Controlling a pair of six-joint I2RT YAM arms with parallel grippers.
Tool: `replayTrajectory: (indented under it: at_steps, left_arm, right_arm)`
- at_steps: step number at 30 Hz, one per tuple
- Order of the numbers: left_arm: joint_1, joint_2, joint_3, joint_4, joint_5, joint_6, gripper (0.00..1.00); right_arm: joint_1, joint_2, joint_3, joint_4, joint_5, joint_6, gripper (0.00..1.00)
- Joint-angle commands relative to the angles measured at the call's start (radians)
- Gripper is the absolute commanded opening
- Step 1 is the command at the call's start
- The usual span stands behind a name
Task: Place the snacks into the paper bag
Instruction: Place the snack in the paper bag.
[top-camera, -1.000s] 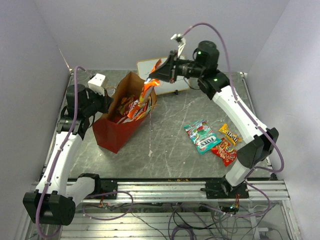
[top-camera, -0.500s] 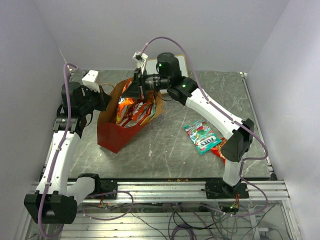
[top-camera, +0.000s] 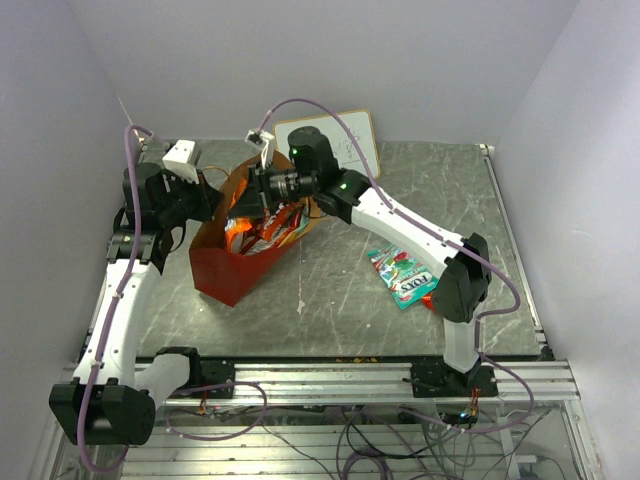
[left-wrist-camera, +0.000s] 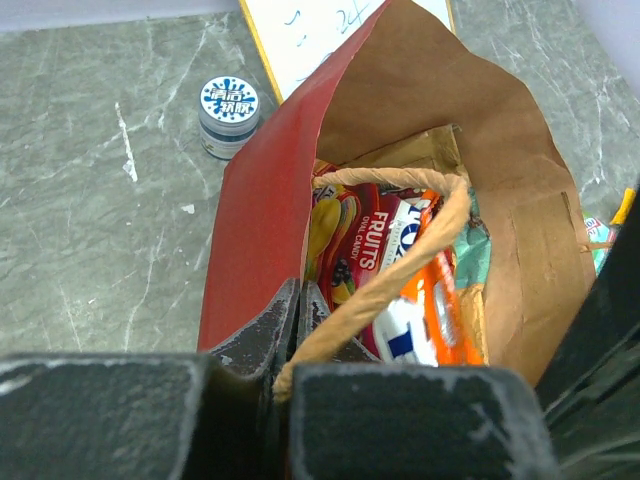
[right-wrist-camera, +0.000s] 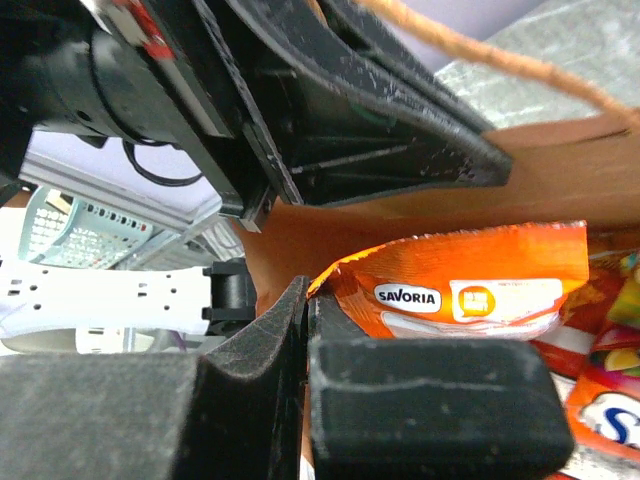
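Clamped shut on the rim of the red paper bag (top-camera: 232, 272) with the left pincer (left-wrist-camera: 290, 335), beside a twisted handle (left-wrist-camera: 400, 272). Pinched in the right pincer (right-wrist-camera: 305, 318) — a crinkly orange foil packet (right-wrist-camera: 470, 290), inside the bag's kraft-brown mouth among glossy snacks (left-wrist-camera: 368, 250).

Two white-and-black arms, cables looping high over the tabletop.
The left arm (top-camera: 120, 300) and right arm (top-camera: 400, 222) both wore glossy white shells between chunky black joint housings. A mauve cable (top-camera: 303, 101) arched over each, and green lights (top-camera: 342, 185) glowed on the right arm's dark joints. A little white camera box (top-camera: 183, 157) sat at the left wrist. Up close, the jaws were matte black, blocky and scuffed with pale scratches. The black bases (top-camera: 175, 372) were bolted to a silver rail (top-camera: 330, 375).
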Motion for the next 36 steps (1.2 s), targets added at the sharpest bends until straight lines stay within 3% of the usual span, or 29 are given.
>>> replayTrajectory:
  at_steps: [1, 9, 25, 30, 36]
  left_arm:
    - [0.007, -0.011, 0.013, 0.029, 0.022, 0.001, 0.07]
    - [0.007, -0.006, 0.011, 0.033, 0.025, 0.004, 0.07]
    - [0.007, 0.004, 0.009, 0.037, 0.030, 0.015, 0.07]
    - [0.007, 0.002, 0.004, 0.039, 0.032, 0.017, 0.07]
    - [0.007, -0.020, -0.016, 0.057, 0.039, 0.025, 0.07]
  right_arm:
    - [0.021, -0.004, -0.076, 0.079, 0.038, 0.083, 0.00]
    - [0.049, -0.007, -0.150, 0.099, 0.082, 0.114, 0.00]
    - [0.069, -0.043, -0.125, 0.039, 0.119, -0.013, 0.37]
    - [0.069, -0.060, -0.073, -0.021, 0.160, -0.106, 0.43]
    - [0.067, -0.089, 0.006, -0.106, 0.250, -0.250, 0.58]
